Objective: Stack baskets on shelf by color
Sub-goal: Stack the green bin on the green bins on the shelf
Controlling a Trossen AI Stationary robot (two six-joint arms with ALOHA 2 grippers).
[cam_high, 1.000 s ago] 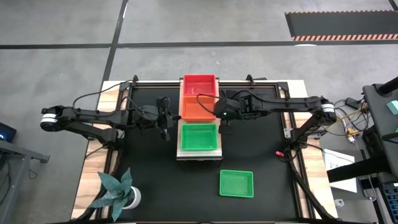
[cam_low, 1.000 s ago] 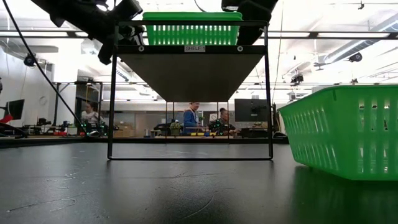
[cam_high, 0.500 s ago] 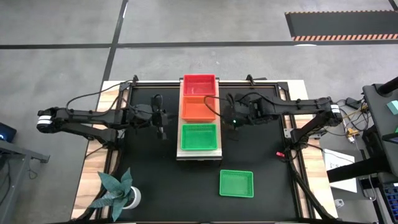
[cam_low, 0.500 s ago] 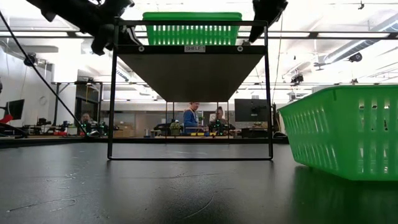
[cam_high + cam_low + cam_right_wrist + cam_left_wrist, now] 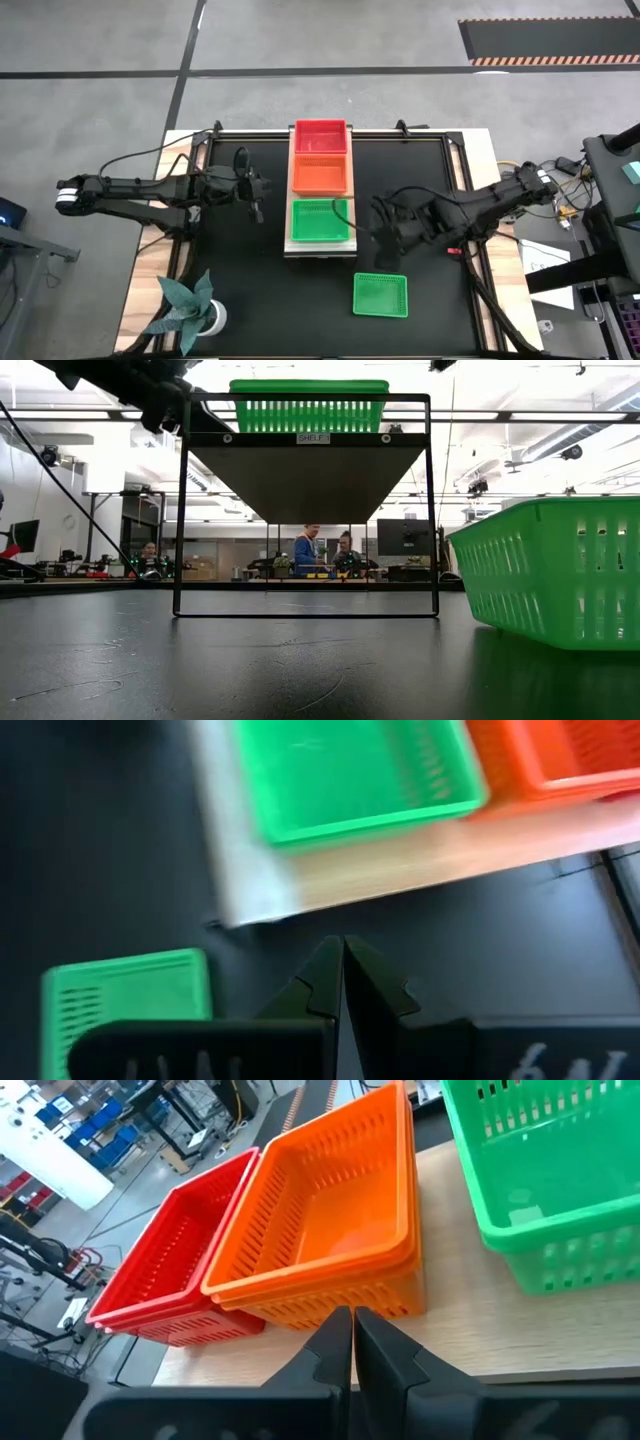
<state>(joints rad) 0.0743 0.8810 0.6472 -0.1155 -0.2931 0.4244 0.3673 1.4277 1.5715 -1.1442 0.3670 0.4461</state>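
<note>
Black tabletop [image 5: 240, 290] fills the working area, with the raised shelf [image 5: 289, 245] at its middle. Nearest, right of centre, one green basket [image 5: 381, 295] lies alone on the tabletop, apart from the shelf; it looks to be the only basket left to place. Just beyond it, between it and the shelf, hangs the right end effector [image 5: 384, 240], empty, its fingers pressed together in its wrist view. On the shelf, the near place holds green baskets [image 5: 320, 220], the middle orange baskets [image 5: 320, 173], the far red baskets [image 5: 320, 136]. The left wrist view shows doubled rims on the orange and red piles; how many are nested I cannot count. Left of the shelf, level with the orange pile, the left end effector [image 5: 256, 196] waits, closed and empty. Sorting seems nearly finished.
</note>
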